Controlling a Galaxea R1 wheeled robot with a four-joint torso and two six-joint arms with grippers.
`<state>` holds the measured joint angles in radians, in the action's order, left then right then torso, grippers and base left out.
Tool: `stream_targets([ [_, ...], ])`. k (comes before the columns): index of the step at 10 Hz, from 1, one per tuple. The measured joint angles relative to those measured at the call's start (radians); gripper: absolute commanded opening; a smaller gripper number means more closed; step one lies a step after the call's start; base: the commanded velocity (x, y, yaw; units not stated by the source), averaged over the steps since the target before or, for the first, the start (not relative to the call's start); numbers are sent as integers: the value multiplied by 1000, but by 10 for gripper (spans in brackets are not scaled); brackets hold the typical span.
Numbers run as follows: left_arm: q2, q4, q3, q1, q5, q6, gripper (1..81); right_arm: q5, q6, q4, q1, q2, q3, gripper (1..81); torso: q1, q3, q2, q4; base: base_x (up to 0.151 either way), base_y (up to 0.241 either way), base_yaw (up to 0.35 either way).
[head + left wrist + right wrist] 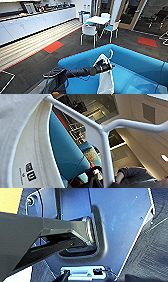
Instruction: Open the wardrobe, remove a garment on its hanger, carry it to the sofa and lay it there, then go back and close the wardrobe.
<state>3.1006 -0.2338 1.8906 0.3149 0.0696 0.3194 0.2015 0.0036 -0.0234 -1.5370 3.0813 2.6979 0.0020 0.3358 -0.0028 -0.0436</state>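
Head view: left gripper pinches the hanger, white shirt dangling over the blue sofa; dark carpet, right jaws unclear.

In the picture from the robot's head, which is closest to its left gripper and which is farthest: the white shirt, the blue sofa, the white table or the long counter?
1. White shirt, hanging at the left gripper.
2. Blue sofa, just beneath.
3. White table, ahead among chairs.
4. Long counter, along the far left wall; close to the table's distance, hard to rank.
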Motion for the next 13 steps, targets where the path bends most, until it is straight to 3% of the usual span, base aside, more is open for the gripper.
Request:
stream_targets([
  [3,-1,57,131,3,-16,0,10,0,0,0,0,0,0,811,0,0,0,0,0,0,0],
  [5,-37,85,149,2,-39,0,10,0,0,0,0,0,0,811,0,0,0,0,0,0,0],
  [10,-173,196,-13,25,-75,-1,10,1,1,0,-1,1,0,811,0,0,0,0,0,0,0],
  [13,-229,289,9,86,-99,-3,10,3,1,-1,-1,2,0,811,0,0,0,0,0,0,0],
])
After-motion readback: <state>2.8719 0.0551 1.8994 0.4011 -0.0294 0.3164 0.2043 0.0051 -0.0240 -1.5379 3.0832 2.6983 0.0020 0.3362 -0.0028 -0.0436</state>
